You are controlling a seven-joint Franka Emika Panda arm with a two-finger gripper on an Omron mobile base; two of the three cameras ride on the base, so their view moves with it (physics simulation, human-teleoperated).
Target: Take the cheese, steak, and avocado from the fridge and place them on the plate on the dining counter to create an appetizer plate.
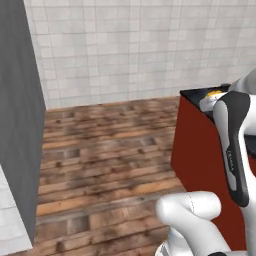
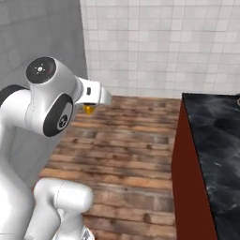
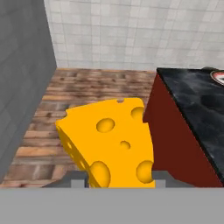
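My gripper (image 3: 117, 178) is shut on the cheese (image 3: 109, 144), a yellow-orange holed wedge that stands between the two dark fingertips (image 3: 77, 177). From the right base view the cheese (image 2: 89, 109) peeks out under the white hand, above the wooden floor. In the left base view a bit of the cheese (image 1: 215, 93) shows behind the arm. The dining counter (image 3: 197, 105), with its glossy black top and red base, lies ahead to the right. The plate (image 3: 217, 76) shows as a slice of dark and red rim at the far right edge. There is a grey wall on the left.
A wooden floor (image 1: 110, 150) stretches between the grey tiled wall and the counter's red base (image 1: 197, 160). A tiled white wall (image 2: 159, 47) closes the back. My own arm (image 2: 47, 103) stands in the left of the right base view.
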